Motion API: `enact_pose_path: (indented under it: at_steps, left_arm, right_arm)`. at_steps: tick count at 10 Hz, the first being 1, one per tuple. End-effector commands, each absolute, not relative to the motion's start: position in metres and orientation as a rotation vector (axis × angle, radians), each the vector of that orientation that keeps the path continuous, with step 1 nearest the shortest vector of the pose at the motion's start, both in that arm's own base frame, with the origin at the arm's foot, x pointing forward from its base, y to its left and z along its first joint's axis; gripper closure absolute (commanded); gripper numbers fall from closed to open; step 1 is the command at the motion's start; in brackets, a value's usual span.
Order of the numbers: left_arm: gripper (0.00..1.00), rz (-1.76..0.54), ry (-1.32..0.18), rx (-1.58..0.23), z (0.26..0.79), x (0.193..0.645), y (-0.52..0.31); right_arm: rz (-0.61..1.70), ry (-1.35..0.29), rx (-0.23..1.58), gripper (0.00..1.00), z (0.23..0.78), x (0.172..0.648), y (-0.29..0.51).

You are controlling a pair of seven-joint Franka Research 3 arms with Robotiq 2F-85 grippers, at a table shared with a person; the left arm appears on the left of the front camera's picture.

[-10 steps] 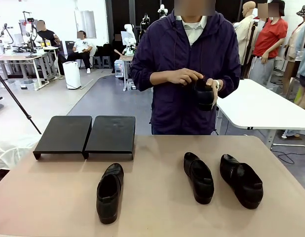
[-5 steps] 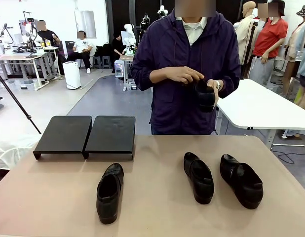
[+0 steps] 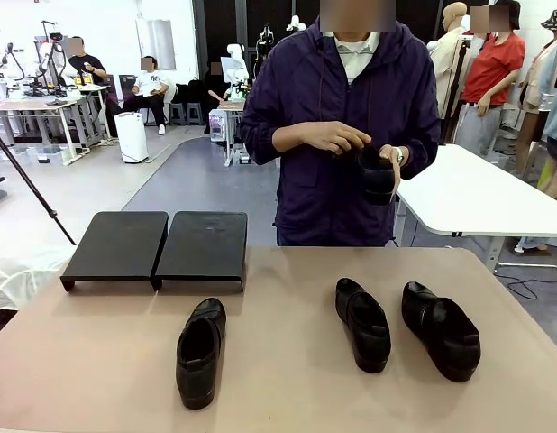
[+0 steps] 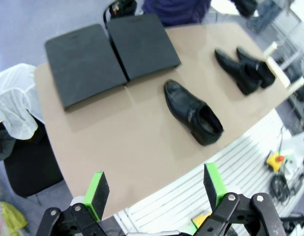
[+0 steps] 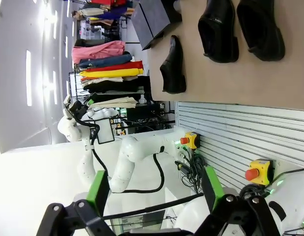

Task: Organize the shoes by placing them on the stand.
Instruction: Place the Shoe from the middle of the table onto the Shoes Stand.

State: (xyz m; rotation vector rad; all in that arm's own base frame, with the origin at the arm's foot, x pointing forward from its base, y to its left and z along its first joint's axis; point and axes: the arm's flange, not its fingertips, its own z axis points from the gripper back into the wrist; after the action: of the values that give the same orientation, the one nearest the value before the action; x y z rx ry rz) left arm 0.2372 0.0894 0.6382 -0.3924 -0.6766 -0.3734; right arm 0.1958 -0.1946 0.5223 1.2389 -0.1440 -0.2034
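Three black shoes lie on the tan table: one at the left [image 3: 200,352], one in the middle [image 3: 362,323] and one at the right [image 3: 441,329]. The person behind the far edge holds another shoe [image 3: 376,173] in both hands at chest height. The stand [image 3: 202,245] sits at the table's far left, as two flat black panels side by side. High above the near edge, my left gripper [image 4: 154,184] is open, short of the nearest shoe [image 4: 194,112] and the stand [image 4: 112,54]. My right gripper [image 5: 154,189] is open too, off the table's edge, far from the shoes [image 5: 219,29].
The table [image 3: 287,388] has bare room between the left shoe and the other two. A white table [image 3: 468,194] stands behind on the right. A tripod leg [image 3: 31,185] rises at the left. Emergency-stop buttons [image 5: 255,173] sit below the table's near side.
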Motion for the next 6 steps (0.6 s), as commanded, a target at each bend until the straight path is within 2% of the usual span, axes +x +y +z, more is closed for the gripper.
enact_pose_path:
  at_steps: [1, 2, 3, 4, 6]
  left_arm:
    - [0.0, -0.606, -0.508, -0.337, 0.674, 0.267, -0.024]
    - [0.0, -0.72, -0.388, -0.299, 0.67, 0.279, -0.088]
    - [0.0, -0.624, -0.246, -0.212, 0.657, 0.291, -0.153]
    - [0.0, -0.64, -0.142, -0.212, 0.642, 0.29, -0.194]
    - [0.0, -0.591, -0.133, -0.171, 0.6, 0.287, -0.252]
  right_arm:
    - [-0.18, -0.155, 1.24, 0.0, 0.524, 0.194, -0.197]
    - [-0.18, -0.155, 1.24, 0.0, 0.524, 0.194, -0.197]
    - [-0.18, -0.155, 1.24, 0.0, 0.524, 0.194, -0.197]
    - [-0.18, -0.155, 1.24, 0.0, 0.524, 0.194, -0.197]
    - [-0.18, -0.155, 1.24, 0.0, 0.524, 0.194, -0.197]
